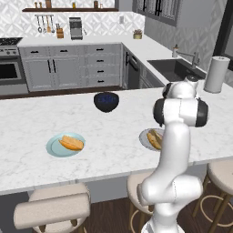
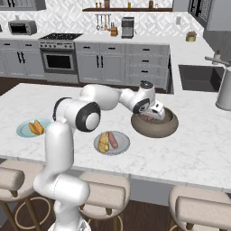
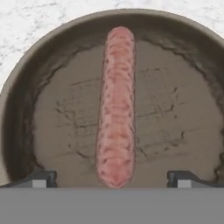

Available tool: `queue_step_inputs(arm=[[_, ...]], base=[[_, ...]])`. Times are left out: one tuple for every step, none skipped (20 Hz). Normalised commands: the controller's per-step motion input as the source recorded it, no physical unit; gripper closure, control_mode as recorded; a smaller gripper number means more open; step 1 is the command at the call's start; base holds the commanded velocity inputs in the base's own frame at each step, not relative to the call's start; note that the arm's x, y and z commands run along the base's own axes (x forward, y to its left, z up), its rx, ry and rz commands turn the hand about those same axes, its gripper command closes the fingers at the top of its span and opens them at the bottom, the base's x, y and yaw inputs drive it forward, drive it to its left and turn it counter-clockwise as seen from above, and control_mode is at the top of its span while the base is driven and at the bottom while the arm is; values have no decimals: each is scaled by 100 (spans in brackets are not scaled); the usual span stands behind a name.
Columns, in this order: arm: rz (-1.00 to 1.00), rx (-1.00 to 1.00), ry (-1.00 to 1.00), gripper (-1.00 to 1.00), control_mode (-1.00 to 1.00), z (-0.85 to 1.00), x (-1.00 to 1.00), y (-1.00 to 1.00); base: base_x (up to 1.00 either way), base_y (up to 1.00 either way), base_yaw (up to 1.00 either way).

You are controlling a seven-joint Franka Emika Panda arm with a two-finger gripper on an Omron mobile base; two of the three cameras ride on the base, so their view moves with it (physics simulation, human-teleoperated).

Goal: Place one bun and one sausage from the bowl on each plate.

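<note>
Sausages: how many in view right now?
2. One sausage lies alone in the brown bowl, between the open hand's fingertips. The other sausage sits on the grey plate beside a bun. The blue plate seems to hold just a bun.

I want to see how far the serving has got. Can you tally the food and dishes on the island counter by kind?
Buns: 2, one on the pale blue plate, one on the light grey plate
Sausages: 2, one on the grey plate, one in the brown bowl
Plates: 2, pale blue and light grey
Bowls: 2, brown and dark
Total: 8
</note>
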Motion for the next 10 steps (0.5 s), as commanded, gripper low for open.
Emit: queue_step_inputs(arm=[[2, 0, 1, -100, -100, -11, 32, -24], [2, 0, 1, -100, -100, -14, 35, -17], [3, 0, 0, -100, -100, -11, 41, -9], [3, 0, 0, -100, -100, -11, 43, -4], [4, 0, 1, -100, -100, -18, 38, -1], [3, 0, 2, -100, -100, -26, 34, 0], [3, 0, 2, -100, -100, -40, 28, 0], [1, 0, 1, -100, -100, -43, 21, 0], [0, 0, 2, 100, -100, -48, 13, 0], [0, 0, 3, 100, -100, -47, 6, 8]], base=[[0, 0, 0], [0, 0, 0], [0, 0, 0], [0, 0, 0], [0, 0, 0], [0, 0, 0], [0, 0, 0], [0, 0, 0], [0, 0, 0], [0, 0, 0]])
